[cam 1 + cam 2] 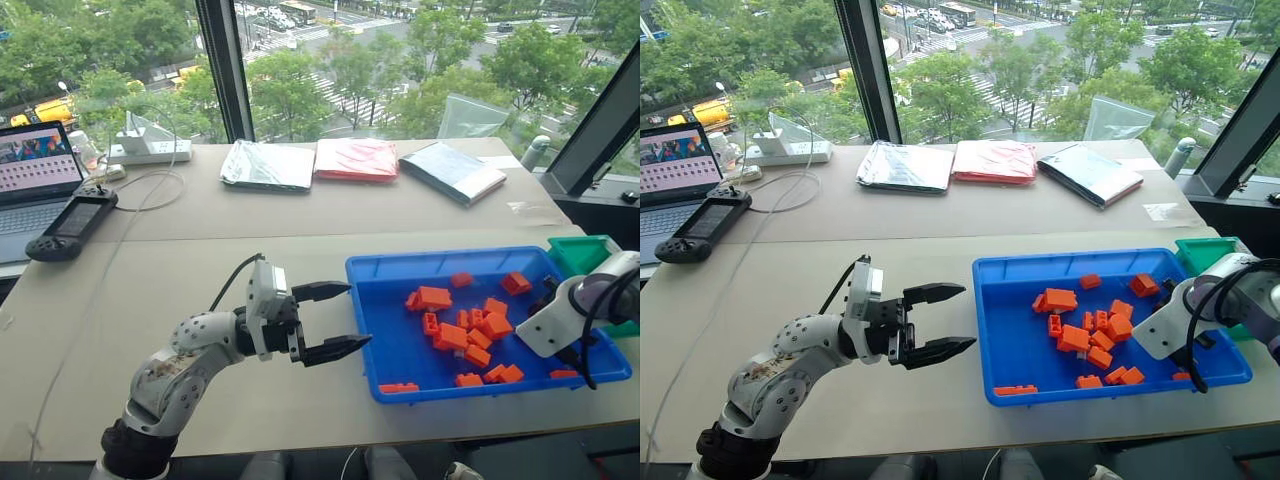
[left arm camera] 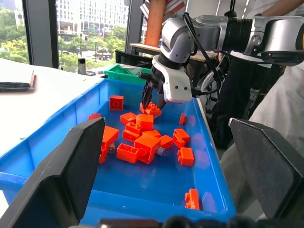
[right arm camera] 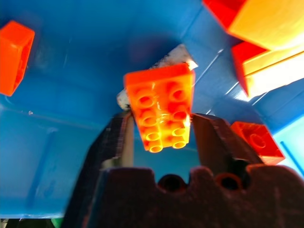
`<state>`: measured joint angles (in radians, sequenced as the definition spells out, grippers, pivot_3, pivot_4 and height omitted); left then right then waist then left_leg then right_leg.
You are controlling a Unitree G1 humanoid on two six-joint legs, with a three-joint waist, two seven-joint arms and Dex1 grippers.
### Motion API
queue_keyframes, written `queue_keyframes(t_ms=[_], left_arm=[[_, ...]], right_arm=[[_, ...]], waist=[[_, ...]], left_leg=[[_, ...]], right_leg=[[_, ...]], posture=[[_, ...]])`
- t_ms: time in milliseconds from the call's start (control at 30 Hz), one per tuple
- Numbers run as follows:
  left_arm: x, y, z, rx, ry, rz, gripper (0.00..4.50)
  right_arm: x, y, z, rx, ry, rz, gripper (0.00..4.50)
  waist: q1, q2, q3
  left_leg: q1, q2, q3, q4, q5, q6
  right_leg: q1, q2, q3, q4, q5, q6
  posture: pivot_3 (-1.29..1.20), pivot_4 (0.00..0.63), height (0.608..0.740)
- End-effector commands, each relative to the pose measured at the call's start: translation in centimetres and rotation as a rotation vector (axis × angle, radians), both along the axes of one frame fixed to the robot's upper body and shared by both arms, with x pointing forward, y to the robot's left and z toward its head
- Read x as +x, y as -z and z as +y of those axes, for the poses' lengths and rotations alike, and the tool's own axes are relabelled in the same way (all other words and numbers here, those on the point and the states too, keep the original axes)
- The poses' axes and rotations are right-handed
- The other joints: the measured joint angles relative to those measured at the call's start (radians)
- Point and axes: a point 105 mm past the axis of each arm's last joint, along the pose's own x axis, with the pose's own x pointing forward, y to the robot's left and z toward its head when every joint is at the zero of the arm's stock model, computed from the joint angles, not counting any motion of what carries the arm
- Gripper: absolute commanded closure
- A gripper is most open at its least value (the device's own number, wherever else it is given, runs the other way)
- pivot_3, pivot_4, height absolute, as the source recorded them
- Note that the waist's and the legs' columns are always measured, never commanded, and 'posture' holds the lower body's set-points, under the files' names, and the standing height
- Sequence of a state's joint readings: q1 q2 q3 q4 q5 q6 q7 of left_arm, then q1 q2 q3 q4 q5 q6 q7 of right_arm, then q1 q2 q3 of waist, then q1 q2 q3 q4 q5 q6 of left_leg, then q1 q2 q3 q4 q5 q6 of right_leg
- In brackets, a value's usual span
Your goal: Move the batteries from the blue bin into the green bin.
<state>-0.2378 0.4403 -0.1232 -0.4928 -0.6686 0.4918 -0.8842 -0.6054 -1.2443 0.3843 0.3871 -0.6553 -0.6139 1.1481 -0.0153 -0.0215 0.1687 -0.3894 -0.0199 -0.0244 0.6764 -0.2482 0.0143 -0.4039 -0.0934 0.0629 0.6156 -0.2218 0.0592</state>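
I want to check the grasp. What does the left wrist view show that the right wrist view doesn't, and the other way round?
Left wrist view: the right arm reaching down into the blue bin, the green bin just behind it, the pile of orange blocks, and the left jaws standing wide open in front.
Right wrist view: a close look at one studded block between the right jaws, which press on both its sides.
Both: the blue bin's floor, loose orange blocks lying on it, and the gripped block.
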Motion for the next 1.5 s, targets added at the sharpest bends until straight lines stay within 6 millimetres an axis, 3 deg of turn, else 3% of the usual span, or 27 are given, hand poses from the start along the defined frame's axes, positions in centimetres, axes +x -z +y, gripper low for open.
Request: queue_keyframes(t_ms=[33, 133, 233, 433, 533, 700, 767, 967, 1267, 1500], left_arm=[[-0.5, -1.2, -0.4, -0.015, 0.017, -0.065, 0.00], [-0.5, -1.2, -0.3, -0.014, 0.016, -0.064, 0.00], [-0.4, -1.2, -0.3, -0.013, 0.017, -0.062, 0.00], [-0.4, -1.2, -0.2, -0.009, 0.021, -0.061, 0.00], [-0.4, -1.2, -0.2, -0.005, 0.021, -0.059, 0.00], [-0.2, -1.2, -0.1, -0.002, 0.018, -0.057, 0.00], [-0.2, -1.2, -0.1, 0.000, 0.016, -0.056, 0.00], [-0.2, -1.2, 0.0, 0.000, 0.013, -0.054, 0.00], [-0.2, -1.1, -0.2, -0.004, 0.011, -0.052, 0.00], [-0.2, -1.1, -0.3, -0.005, 0.006, -0.052, 0.00]], right_arm=[[0.2, -0.5, -0.1, 0.013, 0.005, -0.025, 3.14], [0.3, -2.3, -0.2, 0.038, 0.028, -0.077, 3.14], [0.4, -5.7, 0.1, 0.109, 0.072, -0.167, 3.14], [0.5, -8.4, 1.0, 0.348, 0.248, -0.279, 3.14], [1.5, -7.3, 2.1, 0.509, 0.367, -0.329, 3.14], [2.6, -6.1, 2.9, 0.610, 0.450, -0.378, 3.14], [3.1, -6.2, 2.9, 0.636, 0.469, -0.419, 2.14], [2.7, -6.9, 2.3, 0.660, 0.518, -0.457, 0.14], [-2.2, -6.3, 1.9, 0.693, 0.694, -0.205, 0.06], [-2.5, -3.8, 1.4, 0.649, 0.749, -0.138, 0.06]], waist=[[0.000, 0.000, 0.000], [0.000, 0.000, 0.000], [0.000, 0.003, 0.001], [0.001, 0.004, 0.001], [-0.001, 0.004, 0.000], [0.001, 0.004, 0.001], [0.001, 0.004, 0.001], [0.003, 0.004, 0.001], [0.003, 0.004, 0.001], [-0.001, 0.004, 0.001]], left_leg=[[0.000, 0.000, 0.000, 0.000, 0.000, 0.000], [0.000, 0.000, 0.000, 0.000, 0.000, 0.000], [0.000, 0.000, 0.000, 0.000, 0.000, 0.000], [0.000, 0.000, 0.000, 0.000, 0.000, 0.001], [0.000, 0.001, 0.000, 0.000, 0.000, 0.001], [-0.001, -0.001, 0.000, 0.001, 0.000, 0.001], [-0.001, -0.001, 0.000, 0.001, 0.000, 0.001], [-0.001, -0.001, 0.000, 0.001, 0.000, 0.001], [0.000, -0.001, 0.000, 0.001, 0.000, 0.001], [0.001, 0.000, 0.000, 0.001, 0.000, 0.001]], right_leg=[[0.000, 0.000, 0.000, 0.000, 0.000, 0.000], [0.000, 0.000, 0.000, 0.000, 0.000, 0.000], [-0.001, 0.000, 0.001, 0.001, 0.000, 0.000], [0.000, 0.000, 0.002, 0.001, 0.000, 0.000], [0.000, 0.000, 0.002, 0.001, 0.000, 0.000], [-0.002, 0.000, 0.002, 0.004, 0.000, 0.000], [-0.002, 0.000, 0.002, 0.004, 0.000, 0.000], [-0.002, 0.000, 0.002, 0.004, 0.000, 0.000], [-0.001, 0.000, 0.002, 0.004, 0.000, 0.000], [-0.001, 0.001, 0.002, 0.005, 0.000, 0.000]], posture=[[0.00, 0.150, 0.740], [0.00, 0.150, 0.740], [0.00, 0.150, 0.740], [0.00, 0.150, 0.740], [0.00, 0.150, 0.740], [0.00, 0.150, 0.740], [0.00, 0.150, 0.740], [0.00, 0.150, 0.740], [0.00, 0.150, 0.740], [0.00, 0.150, 0.740]])
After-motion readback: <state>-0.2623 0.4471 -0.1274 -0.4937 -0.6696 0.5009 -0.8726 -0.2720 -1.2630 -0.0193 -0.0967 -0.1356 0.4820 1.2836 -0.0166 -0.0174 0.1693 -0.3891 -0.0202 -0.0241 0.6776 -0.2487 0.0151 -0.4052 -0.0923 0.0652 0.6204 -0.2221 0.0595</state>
